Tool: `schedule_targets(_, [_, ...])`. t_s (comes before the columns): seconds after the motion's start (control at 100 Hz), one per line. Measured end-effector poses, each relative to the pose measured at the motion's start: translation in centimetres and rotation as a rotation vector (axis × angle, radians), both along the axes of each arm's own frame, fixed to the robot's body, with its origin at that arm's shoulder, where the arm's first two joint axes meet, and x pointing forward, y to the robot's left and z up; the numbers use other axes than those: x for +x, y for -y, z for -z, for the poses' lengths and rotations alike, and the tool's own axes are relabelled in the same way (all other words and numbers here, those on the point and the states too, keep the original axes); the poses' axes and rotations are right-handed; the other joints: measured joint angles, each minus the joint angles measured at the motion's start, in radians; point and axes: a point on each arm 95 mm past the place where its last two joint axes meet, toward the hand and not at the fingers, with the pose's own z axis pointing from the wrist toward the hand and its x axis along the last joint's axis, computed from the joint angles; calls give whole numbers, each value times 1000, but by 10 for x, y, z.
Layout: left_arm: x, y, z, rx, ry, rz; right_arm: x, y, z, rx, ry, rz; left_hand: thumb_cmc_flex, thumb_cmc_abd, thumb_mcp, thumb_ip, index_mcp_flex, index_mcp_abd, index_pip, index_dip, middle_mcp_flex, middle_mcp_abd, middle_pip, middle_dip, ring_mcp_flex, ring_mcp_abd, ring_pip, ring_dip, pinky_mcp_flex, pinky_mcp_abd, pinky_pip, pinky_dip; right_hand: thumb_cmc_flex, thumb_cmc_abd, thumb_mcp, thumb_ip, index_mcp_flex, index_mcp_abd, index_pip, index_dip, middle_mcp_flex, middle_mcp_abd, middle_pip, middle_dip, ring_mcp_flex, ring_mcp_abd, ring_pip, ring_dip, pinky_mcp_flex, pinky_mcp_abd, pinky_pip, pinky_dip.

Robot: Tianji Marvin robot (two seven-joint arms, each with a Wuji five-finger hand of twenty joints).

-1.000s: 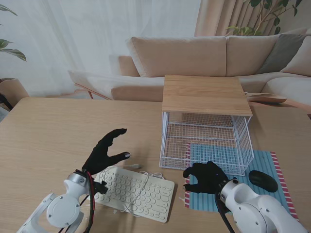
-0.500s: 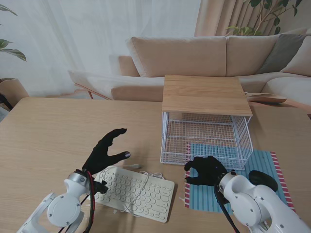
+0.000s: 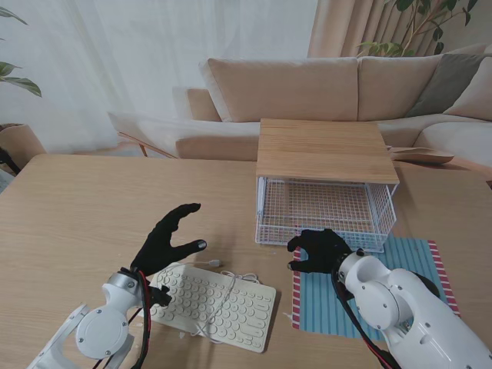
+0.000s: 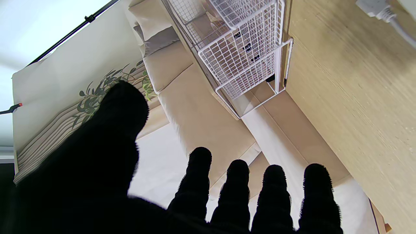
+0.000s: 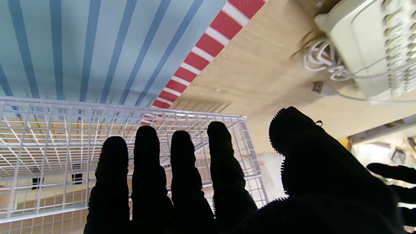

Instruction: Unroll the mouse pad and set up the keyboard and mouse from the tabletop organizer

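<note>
My right hand (image 3: 321,250) moves just in front of the organizer (image 3: 326,201), fingers partly curled and empty; my left hand (image 3: 167,240) hovers spread above the keyboard (image 3: 215,304).

Beyond the far edge of the wooden table (image 3: 77,207), a beige sofa (image 3: 307,88) across the upper middle and right of the stand's frame, white sheer curtains (image 3: 115,61) at upper left, beige drapes (image 3: 342,27) and green houseplant leaves (image 3: 430,19) at upper right.

Drawer slides in ahead of right hand (image 3: 319,251) — leftward clear.
</note>
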Motion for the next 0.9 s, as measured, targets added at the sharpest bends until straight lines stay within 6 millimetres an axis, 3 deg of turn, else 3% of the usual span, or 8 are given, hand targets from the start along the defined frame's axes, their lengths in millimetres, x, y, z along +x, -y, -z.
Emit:
schedule_targets(0.6, [0, -2, 2, 9, -8, -13, 61, 4, 13, -22, 50, 61, 0, 1, 0, 0, 0, 1, 0, 0, 0, 0, 0, 0, 0, 0, 0, 0, 0, 0, 0, -10, 0, 0, 12, 0, -48, -25, 13, 0, -53, -12, -1, -1, -43, -23, 1, -1, -41, -47, -39, -1])
schedule_targets(0.9, [0, -4, 3, 17, -10, -19, 87, 2, 15, -18, 51, 92, 0, 1, 0, 0, 0, 5, 0, 0, 8, 0, 0, 0, 0, 0, 0, 0, 0, 0, 0, -10, 0, 0, 18, 0, -76, -39, 15, 0, -110, -45, 9, -15, -68, -43, -30, -24, -71, -49, -102, -20])
